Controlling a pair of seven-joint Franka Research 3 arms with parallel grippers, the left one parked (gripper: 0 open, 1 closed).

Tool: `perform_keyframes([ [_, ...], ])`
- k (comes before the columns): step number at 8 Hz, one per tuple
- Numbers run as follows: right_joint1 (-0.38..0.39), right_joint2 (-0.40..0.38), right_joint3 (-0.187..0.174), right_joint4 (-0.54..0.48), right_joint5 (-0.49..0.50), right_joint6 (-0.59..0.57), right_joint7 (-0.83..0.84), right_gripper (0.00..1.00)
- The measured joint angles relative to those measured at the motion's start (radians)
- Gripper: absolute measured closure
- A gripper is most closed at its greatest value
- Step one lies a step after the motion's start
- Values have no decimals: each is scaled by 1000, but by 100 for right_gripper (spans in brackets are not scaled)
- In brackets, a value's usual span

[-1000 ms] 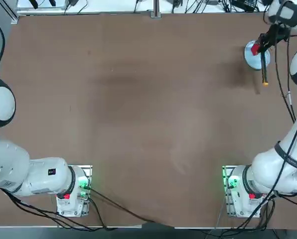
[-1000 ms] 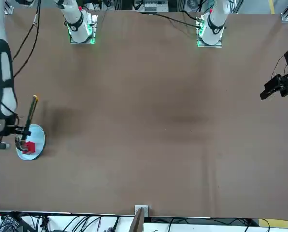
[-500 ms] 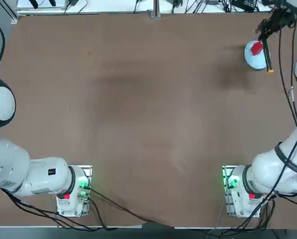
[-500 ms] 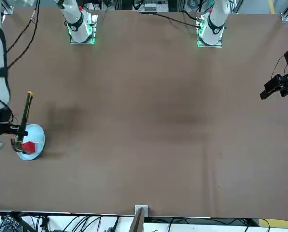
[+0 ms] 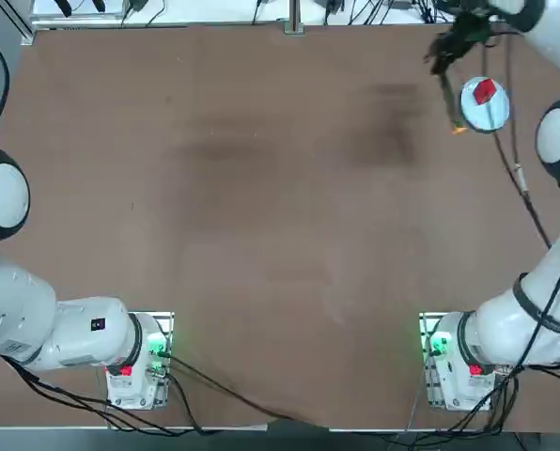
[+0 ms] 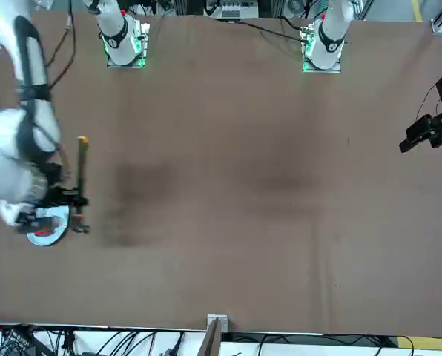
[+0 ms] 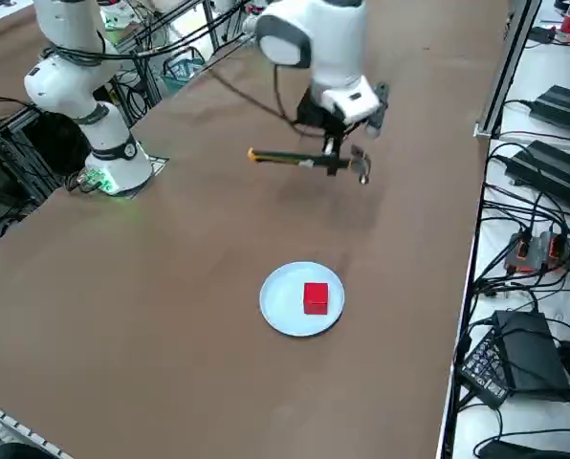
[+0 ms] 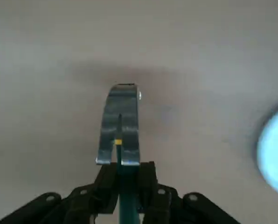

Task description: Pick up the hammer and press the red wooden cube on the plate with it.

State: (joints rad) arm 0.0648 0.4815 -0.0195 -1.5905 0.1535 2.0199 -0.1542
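The hammer (image 7: 299, 160) hangs level above the table with my right gripper (image 7: 335, 163) shut on its handle close to the head. Its metal head (image 8: 120, 123) shows just past my fingers (image 8: 148, 179). From above, the dark handle (image 5: 450, 99) ends in an orange tip (image 5: 458, 130) pointing toward my base. The red wooden cube (image 5: 484, 91) lies uncovered on the white plate (image 5: 492, 115), which sits beside the hammer, nearer the table's right edge. Seen from the right side, the cube (image 7: 315, 297) and plate (image 7: 283, 304) lie apart from the gripper. In the front view my arm hides part of the plate (image 6: 39, 237).
The plate stands near the table's far right corner, close to the edges. A black clamp (image 6: 429, 130) sits at the opposite edge. Cables and power bricks (image 7: 553, 105) lie beyond the far rim.
My right gripper has carried the hammer sideways off the plate toward the table's middle. The cube, earlier partly under the hammer, now lies fully exposed.
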Motion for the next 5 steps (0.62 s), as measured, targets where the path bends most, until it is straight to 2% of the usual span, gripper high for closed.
perform_keyframes([
  [3, 183, 14, 2, -114, 0, 225, 243, 79],
  [5, 240, 40, 0, -172, -3, 316, 306, 79],
])
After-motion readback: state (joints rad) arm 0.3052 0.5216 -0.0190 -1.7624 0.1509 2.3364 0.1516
